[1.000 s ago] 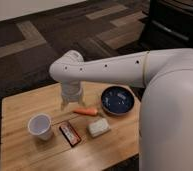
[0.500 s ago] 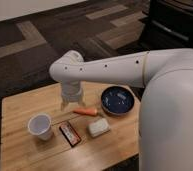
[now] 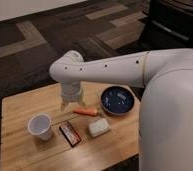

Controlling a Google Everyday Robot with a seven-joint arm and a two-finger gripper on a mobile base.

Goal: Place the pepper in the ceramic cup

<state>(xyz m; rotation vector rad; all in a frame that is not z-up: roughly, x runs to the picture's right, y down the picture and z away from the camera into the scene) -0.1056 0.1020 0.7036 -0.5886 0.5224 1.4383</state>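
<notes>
The pepper, slim, orange-red and tapered, lies flat on the wooden table near its middle. The ceramic cup, small, white and round, stands upright near the table's left front, apart from the pepper. My gripper hangs from the white arm just above and to the left of the pepper's thin end, pointing down at the table. Its two fingers stand apart, open, with nothing between them.
A wide dark blue bowl sits to the right of the pepper. A flat red-and-black packet and a pale rectangular block lie in front of it. My white arm and body fill the right side.
</notes>
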